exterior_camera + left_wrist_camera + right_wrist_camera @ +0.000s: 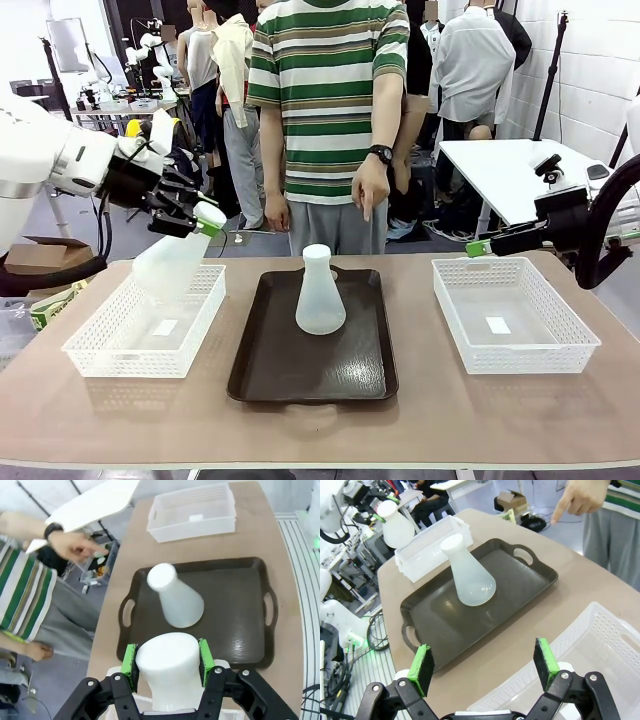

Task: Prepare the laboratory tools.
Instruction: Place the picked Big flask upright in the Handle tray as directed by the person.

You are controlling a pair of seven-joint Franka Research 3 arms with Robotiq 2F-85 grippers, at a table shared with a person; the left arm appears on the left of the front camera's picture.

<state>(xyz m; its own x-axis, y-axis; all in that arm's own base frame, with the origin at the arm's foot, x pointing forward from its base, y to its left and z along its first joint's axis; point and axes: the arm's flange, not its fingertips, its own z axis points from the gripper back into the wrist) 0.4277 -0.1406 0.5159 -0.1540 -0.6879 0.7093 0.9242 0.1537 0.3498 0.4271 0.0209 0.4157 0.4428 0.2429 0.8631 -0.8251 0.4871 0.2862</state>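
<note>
At the left, the left gripper [203,225] is clamped on the neck of one flask [172,262], green pads pressed to either side of it, and holds it tilted in the air above the left basket [145,325], its base hanging just over the basket's far rim. Whether the base touches the mesh I cannot tell; from the left wrist view it looks lifted clear and pointed toward the tray [270,375]. In the middle, the second flask [320,292] stands upright on the tray's far half, free of any grip, so that half of the job looks done. Behind the tray a person's hand [371,187] points a finger down toward it. At the right, the right basket [513,318] holds no flask, with just a small pale label on its floor, and the right gripper [478,247] hangs above its far left corner with jaws spread wide and nothing between them. I judge the task about halfway: one flask set on the tray, one in the air, left to be carried across and stood beside the first.
</note>
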